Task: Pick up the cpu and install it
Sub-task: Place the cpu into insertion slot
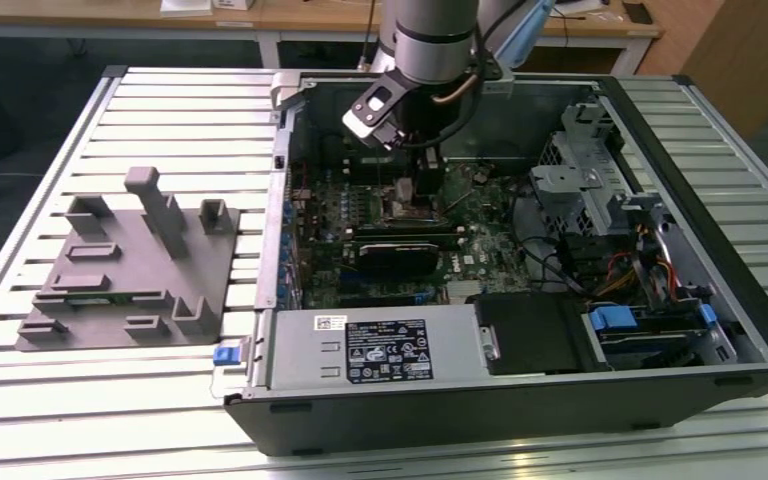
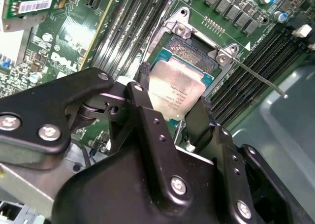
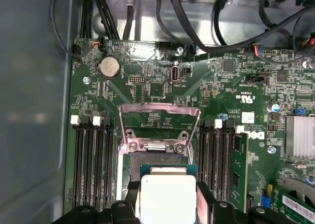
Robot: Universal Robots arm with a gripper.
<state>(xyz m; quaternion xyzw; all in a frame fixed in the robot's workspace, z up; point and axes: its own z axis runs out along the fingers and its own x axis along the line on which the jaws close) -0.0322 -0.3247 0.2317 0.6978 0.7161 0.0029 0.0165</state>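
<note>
Arm [image 1: 431,40] reaches down into the open pc case [image 1: 491,420], which lies on its side on a slatted table [image 1: 171,110]. Gripper [image 1: 408,190] sits low over the motherboard [image 1: 491,245], near the case's far wall in the exterior view.

In both wrist views the gripper [image 2: 172,93] [image 3: 167,199] is clamped on the cpu [image 2: 178,88] [image 3: 167,197]: black fingers [image 2: 147,115] press on two opposite edges, pale metal top facing up, green edge showing round it. The chip is right over the socket [image 2: 194,56] [image 3: 157,160] and covers part of it; the dark contact area beyond the chip is exposed. Can't tell if the chip touches the socket or hangs just above.

Load plate [image 3: 160,107] is flipped up and open, on the far side of the socket from the gripper. Thin metal lever [image 2: 256,75] is released and sticks out to the side of the socket.

RAM slots [image 3: 93,160] flank the socket on both sides. A coin cell [image 3: 109,66] sits further up the board.

Grey fixture block [image 1: 124,275] stands on the table outside the case, to the exterior view's left, well apart from the gripper
</note>
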